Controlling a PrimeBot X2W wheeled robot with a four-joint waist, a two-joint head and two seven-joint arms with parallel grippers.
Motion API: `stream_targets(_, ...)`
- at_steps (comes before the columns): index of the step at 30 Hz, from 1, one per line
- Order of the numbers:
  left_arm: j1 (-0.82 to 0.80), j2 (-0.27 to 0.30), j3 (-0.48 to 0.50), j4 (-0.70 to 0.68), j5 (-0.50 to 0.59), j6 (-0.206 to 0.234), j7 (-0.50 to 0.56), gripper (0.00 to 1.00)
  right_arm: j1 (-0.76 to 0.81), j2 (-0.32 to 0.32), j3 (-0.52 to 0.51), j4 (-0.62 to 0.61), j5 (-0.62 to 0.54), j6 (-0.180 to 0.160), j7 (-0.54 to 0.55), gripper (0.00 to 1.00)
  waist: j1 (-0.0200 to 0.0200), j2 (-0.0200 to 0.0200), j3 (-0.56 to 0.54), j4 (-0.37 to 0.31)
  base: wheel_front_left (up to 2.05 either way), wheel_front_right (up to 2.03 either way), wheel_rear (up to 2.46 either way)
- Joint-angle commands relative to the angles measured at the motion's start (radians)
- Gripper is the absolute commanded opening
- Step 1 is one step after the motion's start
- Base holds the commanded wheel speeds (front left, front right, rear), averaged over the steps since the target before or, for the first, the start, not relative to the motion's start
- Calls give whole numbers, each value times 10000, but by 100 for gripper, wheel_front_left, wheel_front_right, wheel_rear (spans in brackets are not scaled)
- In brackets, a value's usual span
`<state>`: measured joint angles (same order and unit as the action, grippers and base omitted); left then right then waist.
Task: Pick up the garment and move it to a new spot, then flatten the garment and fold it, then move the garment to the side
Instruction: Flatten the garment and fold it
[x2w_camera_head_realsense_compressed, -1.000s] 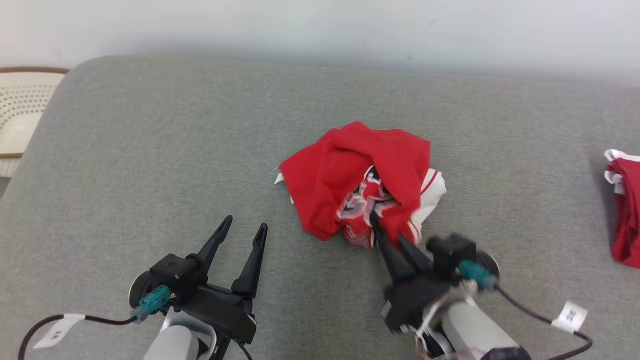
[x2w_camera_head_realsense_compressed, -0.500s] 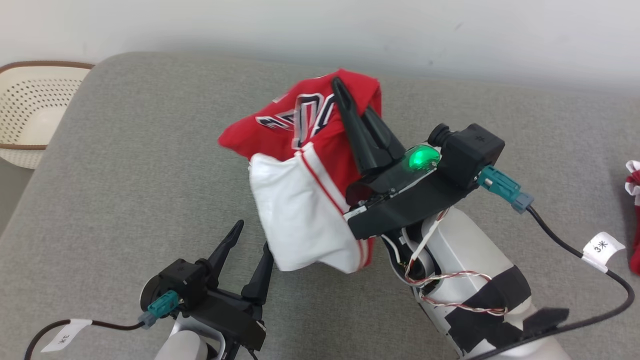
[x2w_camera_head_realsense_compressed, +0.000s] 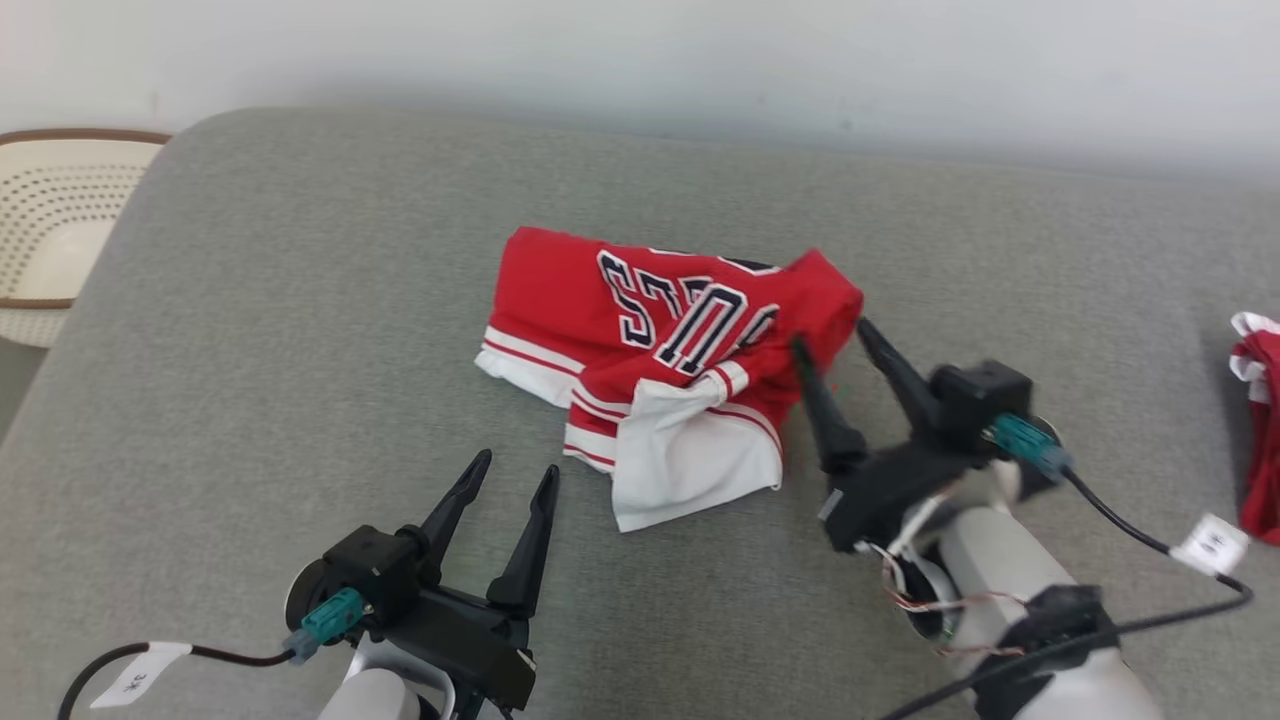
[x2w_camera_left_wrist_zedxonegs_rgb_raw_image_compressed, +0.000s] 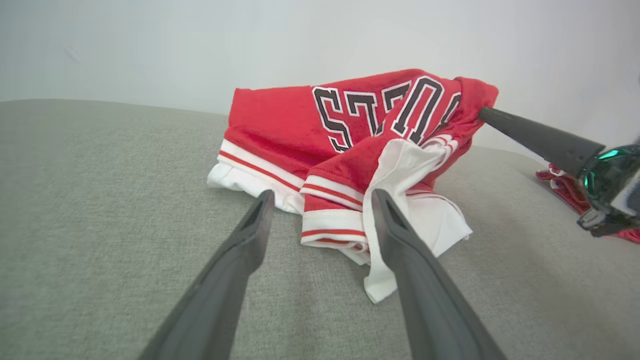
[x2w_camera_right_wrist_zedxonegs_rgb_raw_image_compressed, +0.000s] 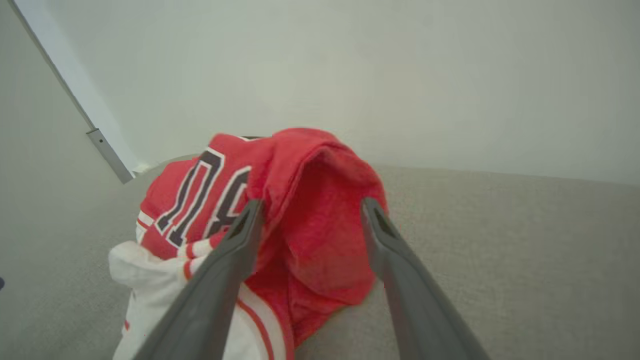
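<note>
A grey upholstered surface (x2w_camera_head_realsense_compressed: 300, 300) with a rounded corner spreads ahead of the left gripper (x2w_camera_head_realsense_compressed: 517, 463) to a plain pale wall (x2w_camera_head_realsense_compressed: 640, 50). Off to that gripper's left, past the corner, stands a cream perforated basket (x2w_camera_head_realsense_compressed: 50, 220), brown-rimmed.

Wide bare grey cushion (x2w_camera_head_realsense_compressed: 300, 300) left of red garment (x2w_camera_head_realsense_compressed: 570, 290), more behind it. At its right end, right pincer (x2w_camera_head_realsense_compressed: 831, 335) in way. Red cloth (x2w_camera_head_realsense_compressed: 1262, 440) blocks far right edge; basket (x2w_camera_head_realsense_compressed: 50, 230) past left edge.
</note>
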<state>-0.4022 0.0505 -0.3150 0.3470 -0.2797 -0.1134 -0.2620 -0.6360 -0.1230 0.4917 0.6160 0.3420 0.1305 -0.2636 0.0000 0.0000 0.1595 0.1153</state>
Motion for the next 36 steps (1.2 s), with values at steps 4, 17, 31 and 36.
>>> stream_targets(4, 24, 8, -112, -7, -67, -43, -40, 100, 873, -209, -704, -306, -201, 3, -9, 100, 0, 0, -54, -575, 0, 0, 0)
stream_targets(17, -183, 7, -69, 1150, 117, 103, -42, 100, 1937, 18, -1374, -1456, -495, 3, -9, 100, 0, 0, 118, -2014, 0, 0, 0)
stream_targets(31, -414, 7, 100, 2165, -27, 373, -42, 62, 2221, 78, -1729, -1780, -706, 3, -9, 100, 0, 0, 317, -2684, 0, 0, 0)
stream_targets(36, -235, 7, 336, 1156, 430, 376, -40, 0, 2328, 102, -1905, -1941, -725, 3, -9, 100, 0, 0, 255, -2516, 0, 0, 0)
